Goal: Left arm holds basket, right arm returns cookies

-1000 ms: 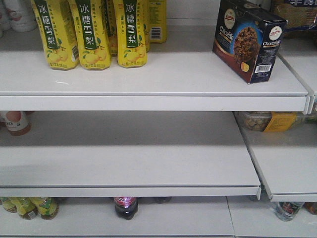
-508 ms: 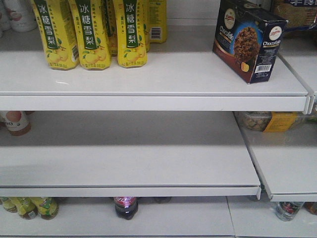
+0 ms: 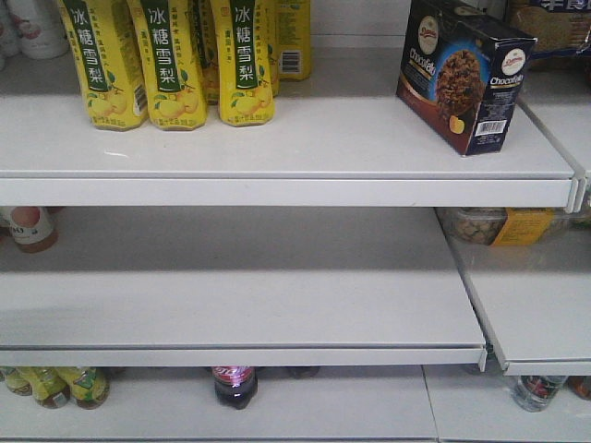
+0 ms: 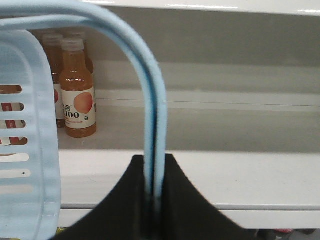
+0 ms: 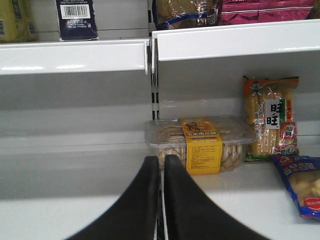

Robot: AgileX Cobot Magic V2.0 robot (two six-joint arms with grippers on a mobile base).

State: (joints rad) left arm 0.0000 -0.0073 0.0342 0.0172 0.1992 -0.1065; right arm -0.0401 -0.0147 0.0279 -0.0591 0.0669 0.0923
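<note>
Cookies [image 3: 464, 76] stood upright on the top shelf [image 3: 277, 152], right end, near the front edge, well right of the yellow drink bottles [image 3: 171, 60]; barcode panel faced out. Left tool [image 4: 152, 200] was clenched on the basket [image 4: 27, 145] handles [image 4: 152, 120], basket wall hanging left of the tool, juice bottles [image 4: 77, 90] behind it. Right tool [image 5: 162, 200] was clenched with nothing between its fingers, in front of a clear biscuit tub [image 5: 200, 142], below the cookies' shelf.

White metal shelving [image 3: 277, 138] in stacked tiers, with an adjoining bay [image 3: 536, 295] on the right. Pale back panel [image 3: 351, 18]. Even, soft lighting throughout.
</note>
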